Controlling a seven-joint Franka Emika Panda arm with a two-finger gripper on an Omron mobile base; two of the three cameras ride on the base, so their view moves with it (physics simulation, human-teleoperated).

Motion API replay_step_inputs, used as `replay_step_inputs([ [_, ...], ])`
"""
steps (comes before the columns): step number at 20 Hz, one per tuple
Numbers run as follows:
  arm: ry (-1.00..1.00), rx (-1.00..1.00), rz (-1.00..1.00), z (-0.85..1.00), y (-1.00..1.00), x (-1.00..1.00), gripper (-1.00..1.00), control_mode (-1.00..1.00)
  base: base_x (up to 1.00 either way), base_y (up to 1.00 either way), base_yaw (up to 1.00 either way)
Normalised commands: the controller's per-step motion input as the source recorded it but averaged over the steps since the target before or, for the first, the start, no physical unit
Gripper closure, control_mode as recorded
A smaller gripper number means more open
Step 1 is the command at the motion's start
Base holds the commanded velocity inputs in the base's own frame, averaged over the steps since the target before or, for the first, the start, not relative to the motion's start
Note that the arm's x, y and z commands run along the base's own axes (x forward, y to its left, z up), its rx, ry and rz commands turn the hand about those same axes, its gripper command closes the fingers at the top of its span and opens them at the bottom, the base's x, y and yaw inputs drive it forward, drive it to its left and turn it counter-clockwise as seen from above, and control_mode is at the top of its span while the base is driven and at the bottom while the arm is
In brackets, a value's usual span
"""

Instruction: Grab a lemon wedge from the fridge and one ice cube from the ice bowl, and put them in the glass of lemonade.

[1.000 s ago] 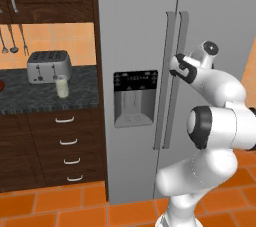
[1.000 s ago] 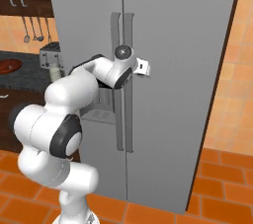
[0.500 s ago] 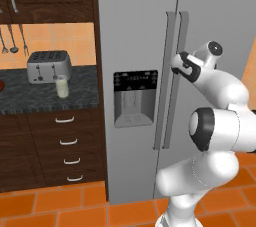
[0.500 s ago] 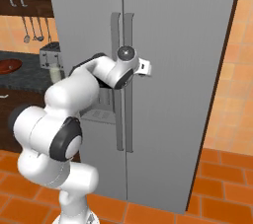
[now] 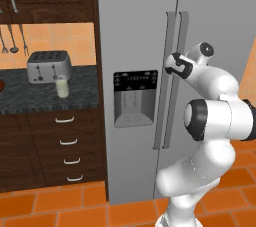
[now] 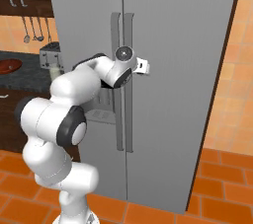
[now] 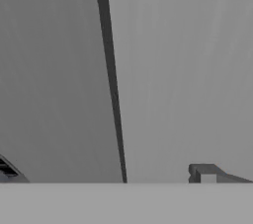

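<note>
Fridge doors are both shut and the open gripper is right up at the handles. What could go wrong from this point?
1. The gripper sits open beside the two close-set handles of the fridge; it could hook the wrong handle or close on neither.
2. The hand view shows door panels and the seam at very close range, so the fingers may bump the door.
3. The elbow stands before the right door, which could hit it when swinging open.
</note>
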Motion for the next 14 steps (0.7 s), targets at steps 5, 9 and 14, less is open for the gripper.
replay_step_inputs([
  [5,-0.05,0.00,-0.08,-0.40,0.00,0.46,-1.00,-1.00,0.00,0.00,0.00],
  [9,-0.06,0.00,-0.05,-0.27,0.00,0.30,-1.00,-1.00,0.00,0.00,0.00],
  [14,0.00,0.00,-0.01,0.00,0.00,0.11,1.00,-1.00,0.00,0.00,0.00],
])
